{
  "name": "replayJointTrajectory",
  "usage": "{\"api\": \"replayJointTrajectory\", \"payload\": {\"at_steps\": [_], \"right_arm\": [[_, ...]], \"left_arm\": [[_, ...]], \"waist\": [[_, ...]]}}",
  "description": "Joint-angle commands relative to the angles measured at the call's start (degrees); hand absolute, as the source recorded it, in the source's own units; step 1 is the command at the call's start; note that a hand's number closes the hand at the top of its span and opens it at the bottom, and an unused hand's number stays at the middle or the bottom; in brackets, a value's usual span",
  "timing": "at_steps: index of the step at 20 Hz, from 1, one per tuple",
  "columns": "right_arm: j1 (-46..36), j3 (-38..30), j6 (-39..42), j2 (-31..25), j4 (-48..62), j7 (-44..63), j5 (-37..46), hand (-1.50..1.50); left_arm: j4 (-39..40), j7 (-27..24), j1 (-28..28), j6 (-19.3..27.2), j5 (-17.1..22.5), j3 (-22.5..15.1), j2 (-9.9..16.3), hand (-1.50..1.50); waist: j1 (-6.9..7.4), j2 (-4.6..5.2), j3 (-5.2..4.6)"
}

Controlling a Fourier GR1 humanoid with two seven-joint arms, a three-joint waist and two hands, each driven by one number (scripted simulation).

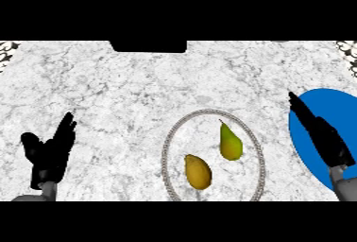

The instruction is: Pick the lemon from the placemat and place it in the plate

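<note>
- White marble counter [105, 85], grey veins all over.
- Clear plate [166, 156] with beaded rim, holding yellow lemon [197, 172] beside green pear [230, 142], not touching.
- Blue placemat [324, 108] at right edge.
- Right hand [322, 134] over placemat, fingers straight, holding nothing.
- Left hand [49, 153] resting at left, fingers up and apart.

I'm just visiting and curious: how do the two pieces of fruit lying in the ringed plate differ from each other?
The green fruit is greener and sits farther from the robot, to the right; the yellow fruit is golden and sits nearer, to the left. The green one tapers to a sharp tip pointing away; the yellow one is blunter and more oval. Both lie inside the plate, apart, touched by neither hand.
</note>
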Motion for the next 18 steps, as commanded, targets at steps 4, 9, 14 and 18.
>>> {"api": "replayJointTrajectory", "payload": {"at_steps": [4,9,14,18], "right_arm": [[-15.0,0.0,8.1,6.8,-5.2,-3.5,-7.3,1.50],[-21.2,-0.9,-6.7,9.7,1.5,-7.0,6.8,1.50],[-14.3,-3.1,-1.7,16.0,6.5,-25.2,0.7,-1.50],[-16.3,-3.7,3.5,13.1,2.8,-21.3,2.4,-1.50]], "left_arm": [[0.4,1.7,0.3,-2.2,-1.0,-4.8,-2.6,0.00],[-0.7,3.1,-2.2,-6.1,0.2,-8.3,-5.0,0.00],[-2.0,2.7,1.0,-3.2,-2.0,-9.4,-7.2,0.00],[-3.2,2.8,2.0,-6.5,-0.5,-6.3,-5.9,0.00]], "waist": [[1.72,-1.83,1.06],[1.11,-1.60,1.05],[0.16,-1.92,1.12],[-0.35,-2.14,1.02]]}}
